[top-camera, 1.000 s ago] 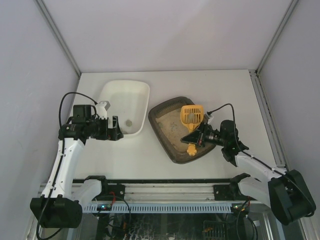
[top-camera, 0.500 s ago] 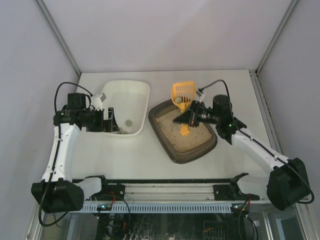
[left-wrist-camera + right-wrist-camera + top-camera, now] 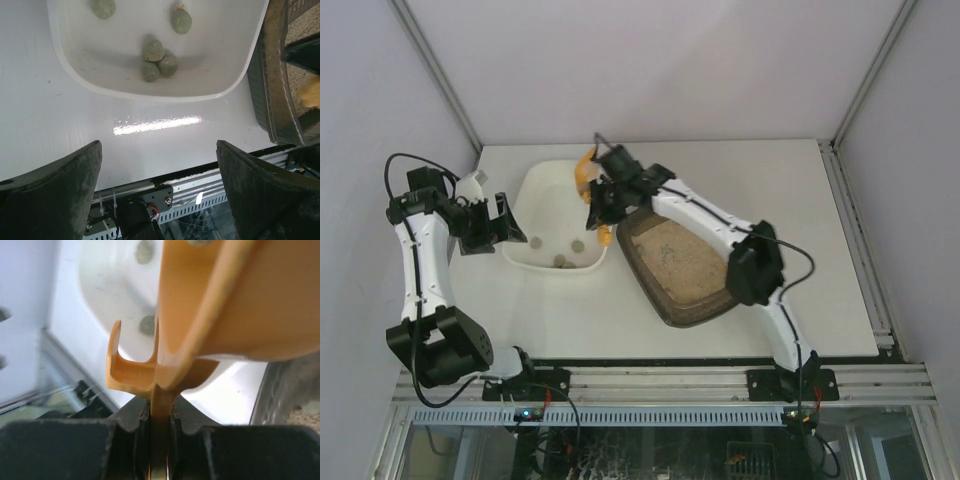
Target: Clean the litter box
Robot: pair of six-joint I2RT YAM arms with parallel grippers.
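Right gripper is stretched across the table to the far right side of the white tray, fingers clenched on the thin handle of the orange scoop. In the right wrist view the handle sits pinched edge-on between the two pads, and the scoop head is tilted above the tray. Whether the scoop holds anything cannot be told. Five grey-green clumps lie in the white tray, three of them bunched together and two apart. Left gripper hangs just beside the tray's left rim, fingers spread wide with nothing between them. Litter box sits right of the white tray, close beside it, with tan litter inside.
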